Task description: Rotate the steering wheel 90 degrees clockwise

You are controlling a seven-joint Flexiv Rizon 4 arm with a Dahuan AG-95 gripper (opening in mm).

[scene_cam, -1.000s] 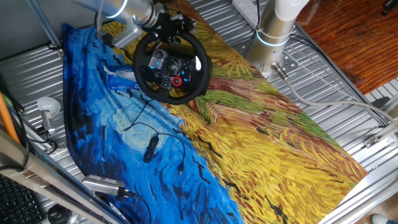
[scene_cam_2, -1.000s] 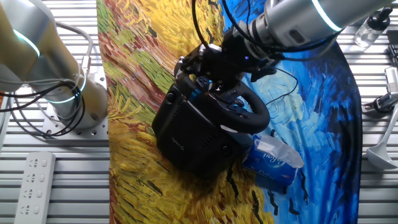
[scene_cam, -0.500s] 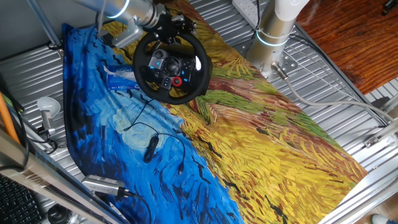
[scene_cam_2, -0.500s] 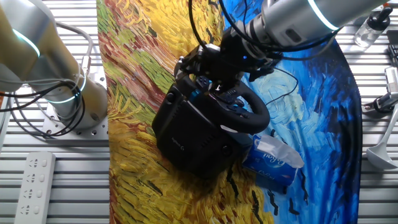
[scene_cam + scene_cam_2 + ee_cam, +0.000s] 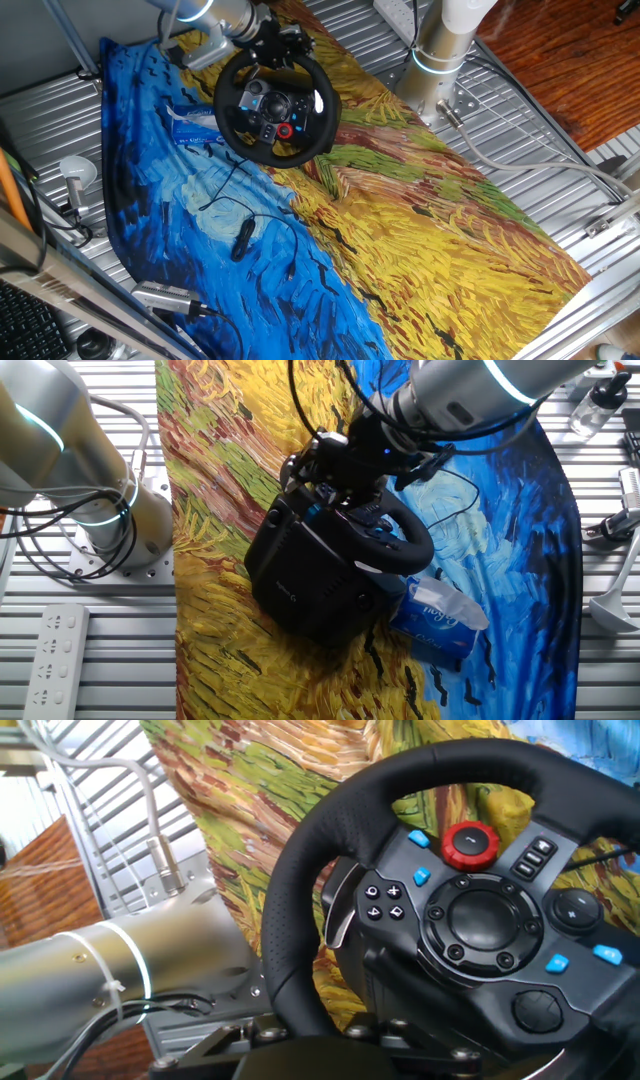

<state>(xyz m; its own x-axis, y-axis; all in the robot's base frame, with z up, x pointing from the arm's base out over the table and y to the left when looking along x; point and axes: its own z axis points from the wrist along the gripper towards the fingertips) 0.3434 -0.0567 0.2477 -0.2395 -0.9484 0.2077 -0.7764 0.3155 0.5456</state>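
The steering wheel stands on the painted cloth covering the table, its red knob facing out. The hand sits at the rim's top edge; whether it grips, I cannot tell.

Ribbed metal table, painted blue/yellow cloth over it; wood floor beyond.
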